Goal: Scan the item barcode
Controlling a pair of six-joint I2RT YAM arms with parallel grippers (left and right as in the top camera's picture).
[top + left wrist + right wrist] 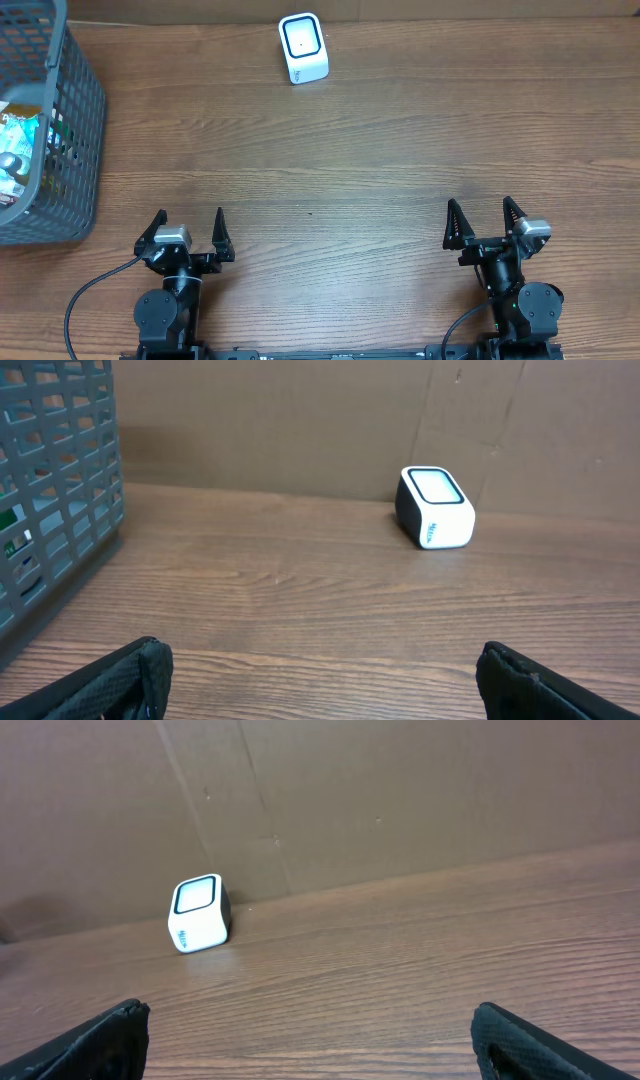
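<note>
Two tools, both spread wide, both empty. My left tool (pixel 190 222) and my right tool (pixel 479 212) sit at the near edge of the tabletop (pixel 360 160), well apart from each other and from everything else.

Progress: nothing done, as far as I can judge. No item is lifted and nothing is in front of the scanner (pixel 303 47). It stands alone at the far edge, its window tilted upward. The packaged items (pixel 18 150) lie inside the grey basket (pixel 75 120) at the far left. I cannot tell which one is meant, nor where any barcode sits. Left to do, by my reckoning: reach into the basket, take one item, find its code, hold it to the scanner window.

Views compared:
- Only the overhead view looks down into the basket and shows its contents.
- My left wrist view gets the basket's mesh wall from the side, with a scrap of green through the slots and the scanner ahead to the right.
- My right wrist view misses the basket altogether. It shows the scanner off to the left.
- Both wrist views show the brown cardboard backing (pixel 400 800) behind the tabletop.
</note>
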